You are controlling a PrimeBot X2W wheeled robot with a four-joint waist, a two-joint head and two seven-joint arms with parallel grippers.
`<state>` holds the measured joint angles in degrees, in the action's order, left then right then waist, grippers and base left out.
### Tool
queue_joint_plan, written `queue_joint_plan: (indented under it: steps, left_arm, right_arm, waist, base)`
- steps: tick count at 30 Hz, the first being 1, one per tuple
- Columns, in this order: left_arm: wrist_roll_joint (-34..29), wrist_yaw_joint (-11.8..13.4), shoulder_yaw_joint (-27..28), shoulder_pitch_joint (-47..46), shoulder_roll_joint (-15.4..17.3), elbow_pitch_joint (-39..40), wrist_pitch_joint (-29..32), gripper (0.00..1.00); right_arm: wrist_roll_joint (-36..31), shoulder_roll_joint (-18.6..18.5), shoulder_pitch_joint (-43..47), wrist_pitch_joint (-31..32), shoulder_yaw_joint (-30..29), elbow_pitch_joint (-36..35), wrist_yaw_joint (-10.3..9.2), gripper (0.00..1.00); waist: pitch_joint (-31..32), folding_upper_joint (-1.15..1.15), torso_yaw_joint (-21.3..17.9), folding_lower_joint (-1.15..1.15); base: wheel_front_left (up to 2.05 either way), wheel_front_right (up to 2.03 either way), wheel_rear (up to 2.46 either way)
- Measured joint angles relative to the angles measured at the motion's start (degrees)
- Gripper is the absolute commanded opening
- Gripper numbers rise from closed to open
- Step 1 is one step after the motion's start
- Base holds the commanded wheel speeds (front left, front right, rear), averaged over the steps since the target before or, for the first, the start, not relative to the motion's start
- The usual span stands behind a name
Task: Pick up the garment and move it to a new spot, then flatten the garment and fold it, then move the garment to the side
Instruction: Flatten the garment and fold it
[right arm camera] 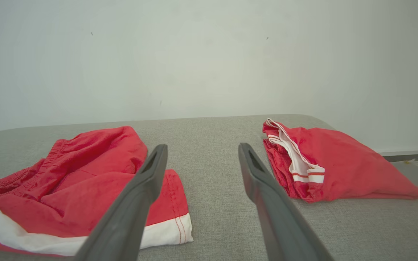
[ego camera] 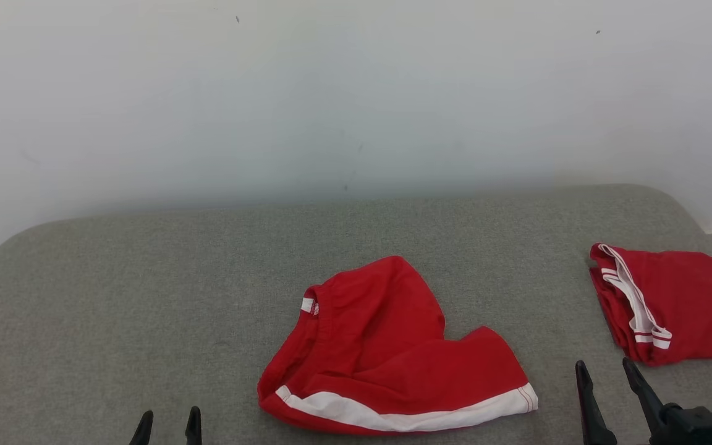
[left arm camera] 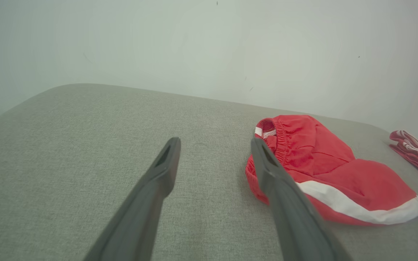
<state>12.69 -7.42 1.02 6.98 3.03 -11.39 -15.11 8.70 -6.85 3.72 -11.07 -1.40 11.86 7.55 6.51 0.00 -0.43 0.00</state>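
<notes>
The garment point(ego camera: 387, 352) is a pair of red shorts with a white hem band, lying rumpled near the front middle of the grey padded table point(ego camera: 146, 296). It also appears at the right in the left wrist view point(left arm camera: 325, 170) and at the lower left in the right wrist view point(right arm camera: 78, 188). My left gripper point(ego camera: 167, 426) stands open at the front left, left of the shorts, holding nothing. My right gripper point(ego camera: 606, 377) is open at the front right, between the shorts and a second red piece, empty as well.
A second red garment point(ego camera: 671, 303) with white striped trim lies folded at the table's right edge, also in the right wrist view point(right arm camera: 325, 163). A pale wall point(ego camera: 356, 93) rises behind the table. Bare grey padding spreads across the left half and the back.
</notes>
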Motion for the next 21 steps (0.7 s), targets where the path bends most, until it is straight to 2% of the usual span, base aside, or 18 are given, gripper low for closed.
queue_joint_plan:
  steps: [6,21]
  left_arm:
    - [0.15,-0.04,0.11,-1.18,0.05,-0.89,0.00,1.00]
    - [0.93,-0.08,-0.51,-1.91,0.66,-1.60,0.00,1.00]
  right_arm:
    - [0.92,-0.68,-0.52,1.05,1.83,0.00,0.00,1.00]
    - [1.60,-0.14,-0.88,1.44,1.66,0.68,0.00,1.00]
  waist:
    - [-0.12,0.00,-0.39,0.00]
    - [-1.45,0.00,0.06,0.00]
  base:
    - [0.00,0.00,0.00]
    - [0.00,0.00,0.00]
